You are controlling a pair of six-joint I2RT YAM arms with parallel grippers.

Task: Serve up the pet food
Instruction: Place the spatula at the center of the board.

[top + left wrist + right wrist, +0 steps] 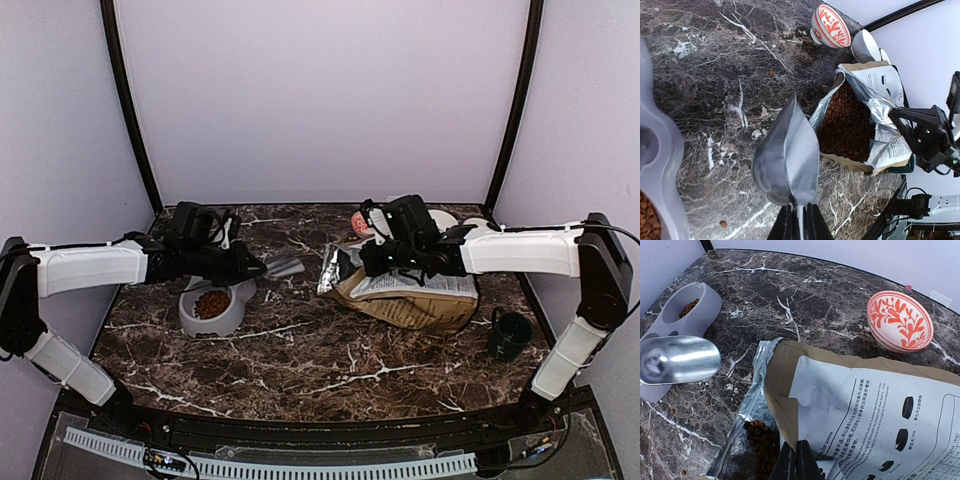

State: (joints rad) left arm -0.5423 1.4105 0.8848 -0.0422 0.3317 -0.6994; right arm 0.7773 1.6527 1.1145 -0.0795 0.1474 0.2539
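My left gripper (799, 220) is shut on the handle of a silver metal scoop (786, 160), which looks empty; it hangs over the table between the grey double bowl (214, 308) and the food bag (415, 292). The scoop also shows in the top view (283, 267) and right wrist view (677, 360). Pet food (845, 122) fills the open bag mouth, and a heap lies in each bowl compartment (211, 304). My right gripper (796, 465) is shut on the bag's upper edge (790, 410), with kibble (760, 440) just left of it.
A red-and-white patterned bowl (900, 321) stands behind the bag, with a white dish (864, 46) beside it. A dark cup (510, 336) sits at the right. Stray kibble bits (723, 224) lie on the marble table (320, 360).
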